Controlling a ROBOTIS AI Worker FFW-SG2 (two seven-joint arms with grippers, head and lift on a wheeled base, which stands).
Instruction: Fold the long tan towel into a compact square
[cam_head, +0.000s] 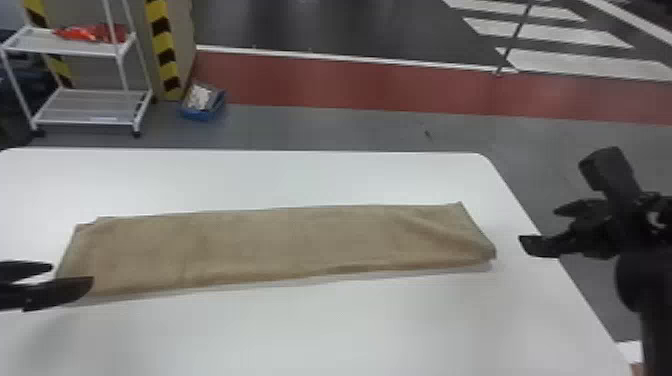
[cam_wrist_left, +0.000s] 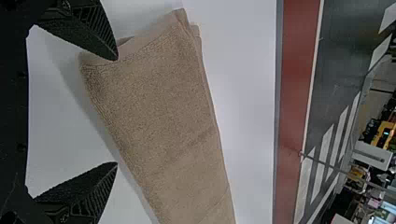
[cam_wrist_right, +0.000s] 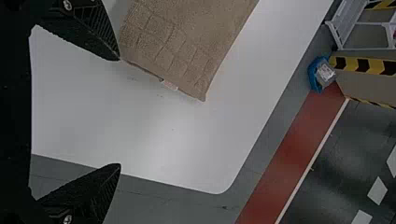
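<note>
Towel (cam_head: 280, 245) lies L-to-R on tbl (cam_head: 300, 330), L gripper (cam_head: 72, 276) by its near L corner, R gripper (cam_head: 539, 227) R of its R end, w/ cart (cam_head: 75, 48) on flr (cam_head: 325, 130) behind tbl's L side & bin (cam_head: 200, 116) just R of cart.

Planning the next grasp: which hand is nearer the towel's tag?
Right. The right hand is just off the tan towel's right end, where the small tag sticks out; the left hand is by the opposite end.
</note>
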